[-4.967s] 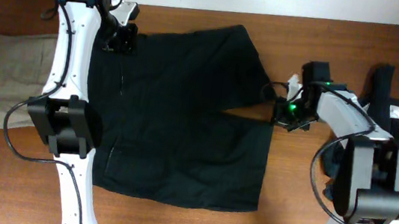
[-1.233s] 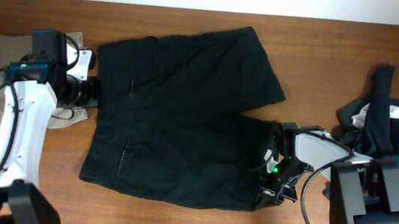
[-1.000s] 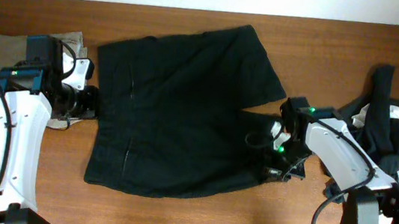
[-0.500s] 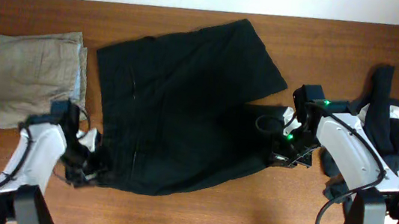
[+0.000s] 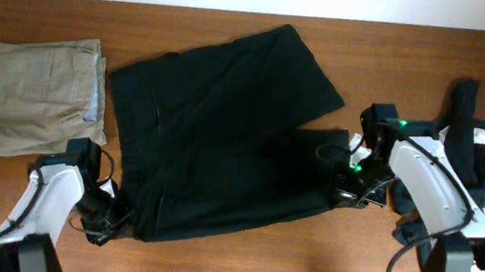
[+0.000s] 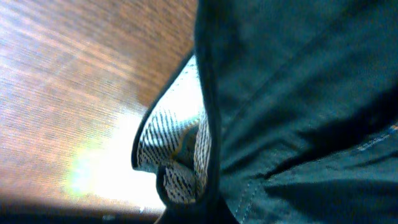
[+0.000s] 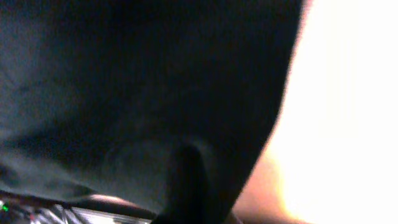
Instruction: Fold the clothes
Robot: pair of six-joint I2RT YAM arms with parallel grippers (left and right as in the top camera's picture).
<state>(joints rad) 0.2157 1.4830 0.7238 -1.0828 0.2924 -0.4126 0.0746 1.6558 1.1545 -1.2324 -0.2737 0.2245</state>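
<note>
Black shorts (image 5: 224,134) lie askew on the wooden table (image 5: 415,64), an arm at each end

The shorts lie slanted, their near edge lifted. Left of them sits a folded beige garment (image 5: 37,94), and right of them a dark-and-white heap of clothes (image 5: 478,154). The left gripper (image 5: 106,223) pinches the shorts' lower left corner and the right gripper (image 5: 353,187) clamps their right leg hem, cloth bunched in both claws

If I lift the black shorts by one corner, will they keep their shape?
Probably not: the black shorts are partly lifted, with soft creases, so unheld parts should sag. Likely light, since the edge by the striped lining looks like thin cloth. Pushed on the wooden table, they would likely bunch rather than slide whole.
</note>
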